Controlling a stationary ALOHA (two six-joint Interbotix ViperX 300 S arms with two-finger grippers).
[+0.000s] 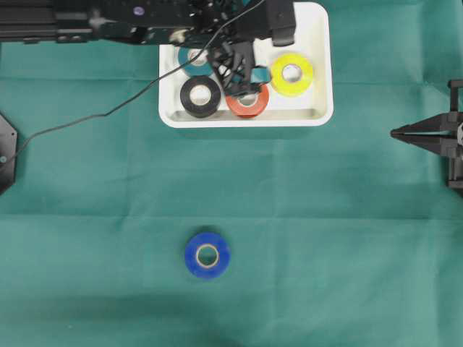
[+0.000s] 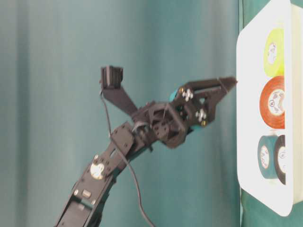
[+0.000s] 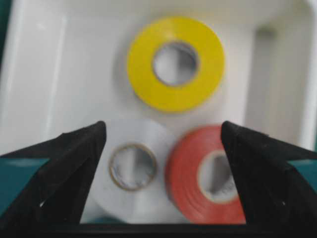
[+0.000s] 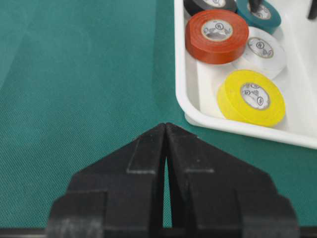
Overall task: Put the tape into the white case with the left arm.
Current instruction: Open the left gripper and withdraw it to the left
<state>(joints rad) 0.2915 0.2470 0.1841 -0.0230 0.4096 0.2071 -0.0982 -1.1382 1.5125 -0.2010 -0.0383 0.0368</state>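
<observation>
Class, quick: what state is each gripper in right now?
Left gripper: open, holding nothing, above the white case.
Right gripper: shut, empty.

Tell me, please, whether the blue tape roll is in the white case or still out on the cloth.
Out. The blue tape roll lies flat on the green cloth, well apart from the white case.

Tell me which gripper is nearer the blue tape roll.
Neither is close; left. The left gripper hangs over the white case, up from the blue tape roll; the right gripper sits far right.
</observation>
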